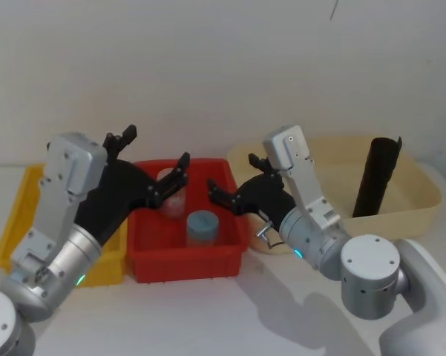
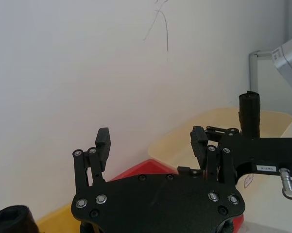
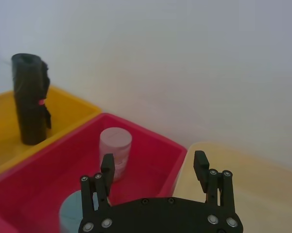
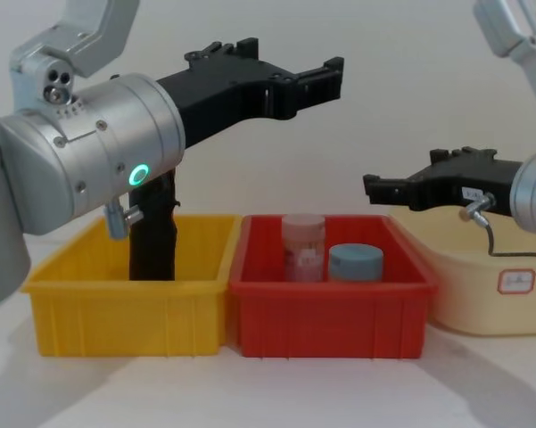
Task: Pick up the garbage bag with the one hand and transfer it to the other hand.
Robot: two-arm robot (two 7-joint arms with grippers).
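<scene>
My left claw (image 1: 156, 148) hangs high over the left side of the red bin (image 1: 185, 259), fingers spread wide, nothing between them. My right claw (image 1: 234, 176) is just as open and empty, held above the red bin's right edge, beside the cream tub (image 1: 423, 211). The garbage bag (image 1: 375, 178) — the smooth black roll — stands tilted in that tub, its top against the far rim, well apart from both claws. A second, bumpier black roll (image 4: 152, 236) stands in the yellow bin (image 4: 125, 303) — untouched. Two jars sit in the red bin.
</scene>
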